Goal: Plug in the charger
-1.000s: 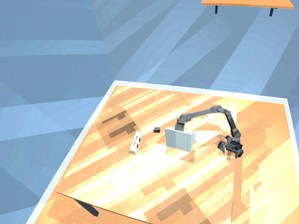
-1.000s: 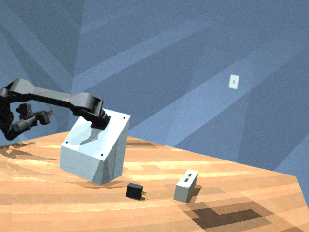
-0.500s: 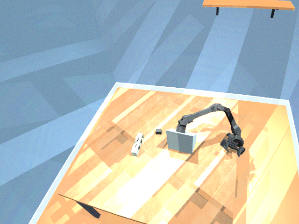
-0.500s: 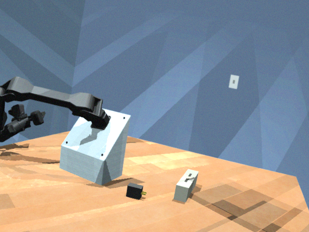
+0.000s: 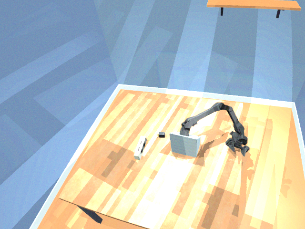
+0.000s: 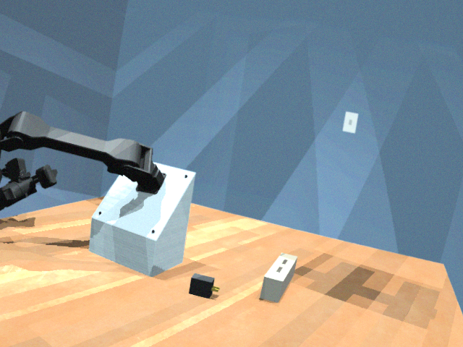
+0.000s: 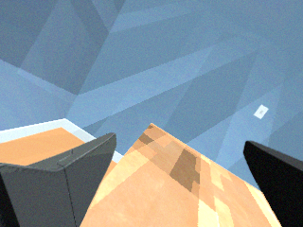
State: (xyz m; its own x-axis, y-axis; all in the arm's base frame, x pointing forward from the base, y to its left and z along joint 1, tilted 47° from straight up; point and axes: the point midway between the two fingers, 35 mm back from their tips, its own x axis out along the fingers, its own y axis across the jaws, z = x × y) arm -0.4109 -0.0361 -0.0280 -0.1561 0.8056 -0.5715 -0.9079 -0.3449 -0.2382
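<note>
The small black charger (image 6: 201, 285) lies on its side on the bench, gold prongs pointing at the white strip (image 6: 278, 277) just beside it.

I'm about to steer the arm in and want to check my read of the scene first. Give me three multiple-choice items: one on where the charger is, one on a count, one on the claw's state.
1. Where does the charger lie?
A. On the table between the pale mount block and the power strip
B. Plugged into the strip
C. Between the claw's fingers

2. How many outlets show on the power strip's top face?
A. One
B. Two
C. Four

3. What state is the claw in?
A. Shut on the charger
B. Shut on nothing
C. Open, holding nothing

Answers:
1. A: the exterior view shows the black charger resting on the wood, its brass prongs pointing toward the strip.
2. B: two dark slotted outlets sit on the top face.
3. C: the wrist view shows both fingers spread wide with only table between them, far from the charger.
</note>
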